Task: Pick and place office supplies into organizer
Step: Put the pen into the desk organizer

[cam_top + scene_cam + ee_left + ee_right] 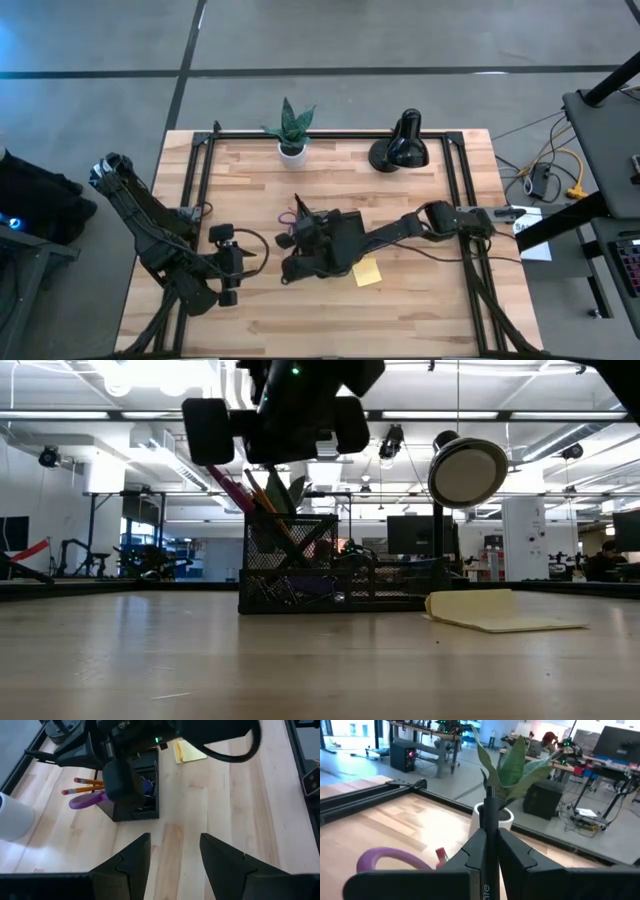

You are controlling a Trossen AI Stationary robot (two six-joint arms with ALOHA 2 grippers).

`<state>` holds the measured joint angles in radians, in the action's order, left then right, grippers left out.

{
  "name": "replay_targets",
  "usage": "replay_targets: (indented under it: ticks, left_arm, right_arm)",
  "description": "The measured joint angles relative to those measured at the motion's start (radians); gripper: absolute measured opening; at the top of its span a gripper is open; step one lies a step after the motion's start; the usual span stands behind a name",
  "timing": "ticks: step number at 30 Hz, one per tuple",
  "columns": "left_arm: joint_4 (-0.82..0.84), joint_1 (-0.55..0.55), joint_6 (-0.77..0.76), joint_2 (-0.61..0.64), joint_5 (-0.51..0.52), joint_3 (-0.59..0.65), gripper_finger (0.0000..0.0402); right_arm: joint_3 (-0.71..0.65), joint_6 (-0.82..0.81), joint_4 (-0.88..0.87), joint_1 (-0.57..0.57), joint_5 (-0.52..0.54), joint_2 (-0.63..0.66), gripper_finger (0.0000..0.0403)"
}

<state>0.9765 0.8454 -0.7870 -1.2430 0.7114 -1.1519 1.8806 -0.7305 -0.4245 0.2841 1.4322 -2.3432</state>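
Note:
The black mesh organizer (141, 800) stands mid-table, with orange pencils (84, 785) and purple-handled scissors (86, 801) leaning out of its tall cup. My right gripper (490, 834) hovers over the organizer (300, 570), pointing about level, and is shut on a black pen (490, 812). A yellow sticky-note pad (366, 272) lies flat on the table beside the organizer, toward the near right. My left gripper (175, 851) waits open above the table to the organizer's left, with nothing between its fingers. My right gripper pinches the black pen's shaft (490, 820) between its two fingers. One end of the pen sticks out past the fingertips; the other end is hidden behind the gripper body. The pen is held above the organizer's cup, and I cannot tell whether it touches it.
A small potted plant (292, 135) and a black desk lamp (400, 148) stand along the far edge. A black frame rail (330, 133) borders the tabletop. Bare wood (330, 320) stretches between the organizer and the near edge.

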Motion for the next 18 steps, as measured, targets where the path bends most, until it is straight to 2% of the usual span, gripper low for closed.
replay_targets:
  ticks: [7, 14, 18]
  left_arm:
    - [-0.001, -0.001, 0.004, 0.0, 0.0, 0.0, 0.0157]
    - [-0.004, -0.001, 0.006, 0.0, 0.0, 0.0, 0.0157]
    - [-0.003, -0.001, 0.008, 0.0, 0.0, 0.0, 0.0157]
  right_arm:
    - [-0.002, 0.049, 0.054, -0.009, 0.007, -0.001, 0.0029]
    - [0.063, 0.218, 0.065, -0.005, 0.007, -0.002, 0.0029]
    - [0.047, 0.229, 0.065, -0.018, 0.008, -0.002, 0.0029]
